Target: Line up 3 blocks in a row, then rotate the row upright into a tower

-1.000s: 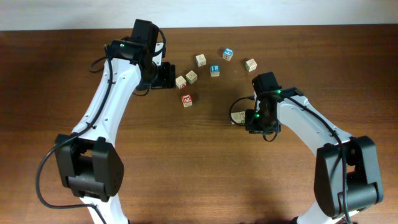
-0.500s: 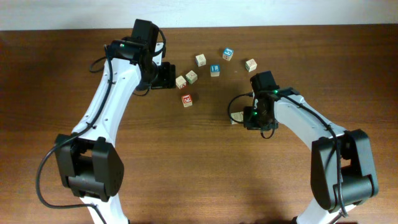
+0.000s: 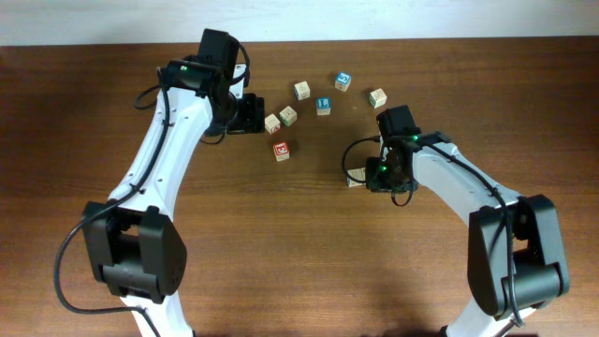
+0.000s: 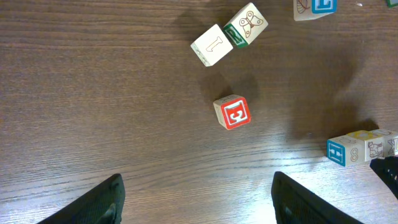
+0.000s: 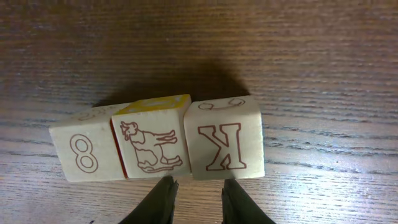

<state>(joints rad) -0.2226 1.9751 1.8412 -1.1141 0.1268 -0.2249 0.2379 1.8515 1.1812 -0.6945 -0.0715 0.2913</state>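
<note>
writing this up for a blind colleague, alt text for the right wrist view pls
Three pale wooden blocks sit in a touching row on a dark wood table: an 8 block, an animal-picture block with a yellow top, a K block. The right hand, its dark fingers slightly apart and empty, sits just below the animal and K blocks.
</note>
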